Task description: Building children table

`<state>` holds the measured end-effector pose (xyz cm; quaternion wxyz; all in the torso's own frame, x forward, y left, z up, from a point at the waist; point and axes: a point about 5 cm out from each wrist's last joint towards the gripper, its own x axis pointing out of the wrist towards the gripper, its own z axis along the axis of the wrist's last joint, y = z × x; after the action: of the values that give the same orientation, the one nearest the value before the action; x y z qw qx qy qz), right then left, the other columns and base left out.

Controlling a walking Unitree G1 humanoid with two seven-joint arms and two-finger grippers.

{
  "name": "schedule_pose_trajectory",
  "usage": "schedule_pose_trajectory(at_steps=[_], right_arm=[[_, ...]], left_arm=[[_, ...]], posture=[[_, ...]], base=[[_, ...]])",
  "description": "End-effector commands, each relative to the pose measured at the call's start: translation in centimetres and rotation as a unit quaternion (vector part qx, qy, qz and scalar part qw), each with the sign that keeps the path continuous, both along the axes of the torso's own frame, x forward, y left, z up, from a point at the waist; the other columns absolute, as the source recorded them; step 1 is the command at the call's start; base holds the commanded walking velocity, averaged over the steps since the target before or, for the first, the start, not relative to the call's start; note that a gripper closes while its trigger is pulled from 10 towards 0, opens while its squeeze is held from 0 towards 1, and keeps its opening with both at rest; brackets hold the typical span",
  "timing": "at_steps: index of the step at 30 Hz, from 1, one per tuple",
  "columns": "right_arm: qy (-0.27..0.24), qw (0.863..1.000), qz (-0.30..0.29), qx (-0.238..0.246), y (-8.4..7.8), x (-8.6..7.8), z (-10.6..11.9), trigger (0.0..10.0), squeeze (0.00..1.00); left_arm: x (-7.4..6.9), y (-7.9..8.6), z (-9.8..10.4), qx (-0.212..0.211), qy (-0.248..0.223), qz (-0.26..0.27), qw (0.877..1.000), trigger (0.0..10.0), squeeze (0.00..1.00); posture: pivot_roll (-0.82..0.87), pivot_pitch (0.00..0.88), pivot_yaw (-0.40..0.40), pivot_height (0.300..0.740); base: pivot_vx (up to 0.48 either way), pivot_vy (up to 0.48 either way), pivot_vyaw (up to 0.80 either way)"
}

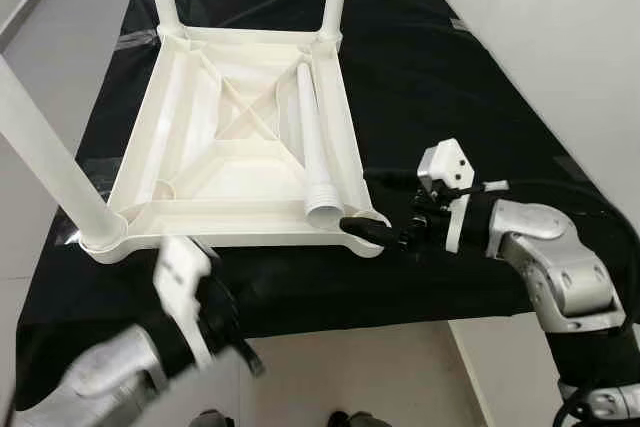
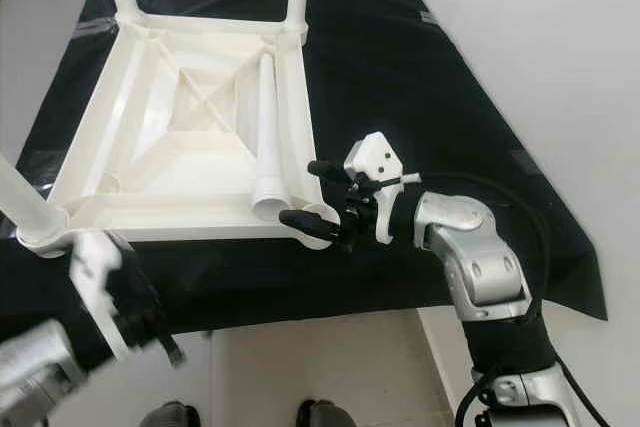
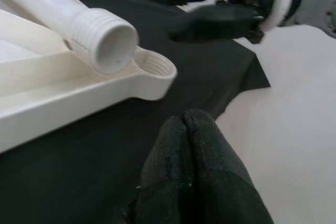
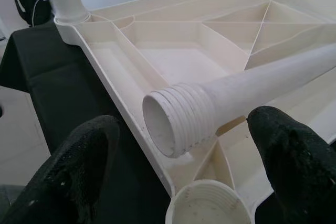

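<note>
Right gripper (image 1: 368,202) sits spread at the upturned tabletop's (image 1: 190,127) near corner. Loose leg (image 1: 312,142) lies inside; left gripper (image 1: 240,342) hovers near the cloth edge

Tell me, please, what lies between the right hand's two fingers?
The loose table leg's threaded end, untouched, sits between the right hand's open fingers in the right wrist view.
</note>
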<state>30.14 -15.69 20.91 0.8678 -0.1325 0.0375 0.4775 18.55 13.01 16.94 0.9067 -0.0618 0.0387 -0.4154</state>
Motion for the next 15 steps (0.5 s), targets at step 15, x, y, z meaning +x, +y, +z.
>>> schedule_pose_trajectory(at_steps=[15], right_arm=[[0.024,0.999,-0.043,-0.001,4.0,-0.2,-2.5,10.0,0.00]], left_arm=[[0.0,0.2,-0.9,0.030,-0.004,0.032,0.999,10.0,0.00]], posture=[[0.05,0.157,-0.060,0.740]], base=[[0.000,0.000,0.00]])
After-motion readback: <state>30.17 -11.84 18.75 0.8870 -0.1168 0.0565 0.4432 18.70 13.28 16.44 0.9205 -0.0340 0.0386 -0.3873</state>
